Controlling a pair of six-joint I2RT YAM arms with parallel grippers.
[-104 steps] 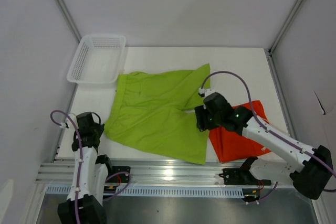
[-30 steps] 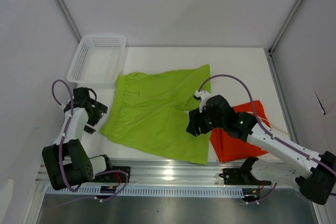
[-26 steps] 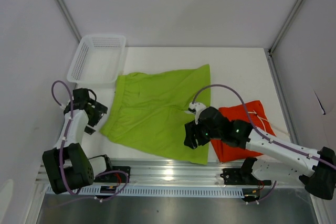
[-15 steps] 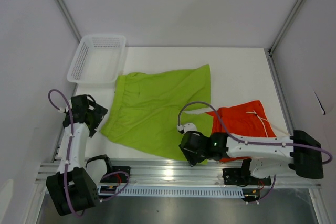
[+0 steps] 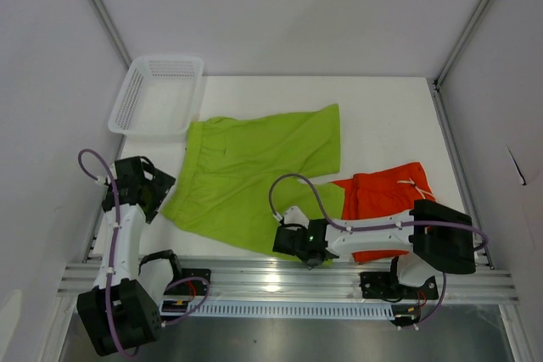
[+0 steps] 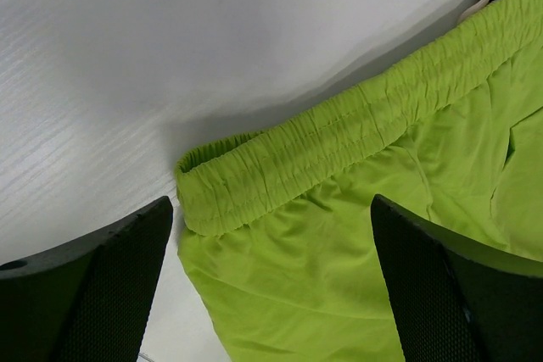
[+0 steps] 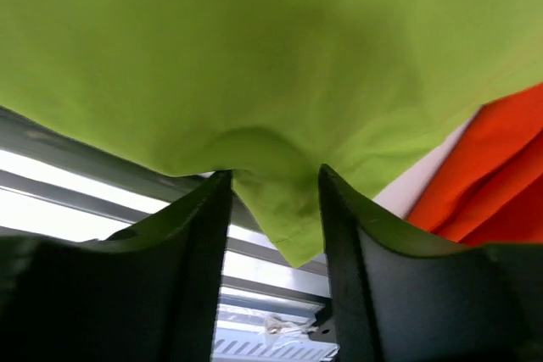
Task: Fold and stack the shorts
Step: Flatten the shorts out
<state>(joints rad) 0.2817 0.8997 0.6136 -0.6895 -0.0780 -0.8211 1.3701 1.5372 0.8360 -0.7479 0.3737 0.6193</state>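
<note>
Evidently spread flat for folding: lime green shorts [image 5: 254, 175] across the middle of the worktop [image 5: 382, 116], waistband to the left, leg hems to the right and near. Just right of the near green leg: orange shorts [image 5: 386, 201], crumpled, white drawstring [image 5: 417, 186] showing. Neither pair folded, nothing stacked yet.

Reaching low along the near edge: right arm [image 5: 373, 228], placed so as to take the near hem corner [image 7: 280, 209] of the green leg, probably to carry it over for a first fold. About half apart, the right jaws, astride that corner at the worktop's near edge, above the aluminium rail [image 5: 212, 273]. Fabric bunched between them and touching both inner faces. No firm pinch, judging by the gap.

Poised at the near left corner of the waistband [image 6: 212, 184]: the left jaws, spread as wide as possible, one on each side of the elastic, holding nothing, likely set to grasp the matching end.

Farther off, at the far left, near the waistband's far end: white mesh basket [image 5: 157, 95].
</note>
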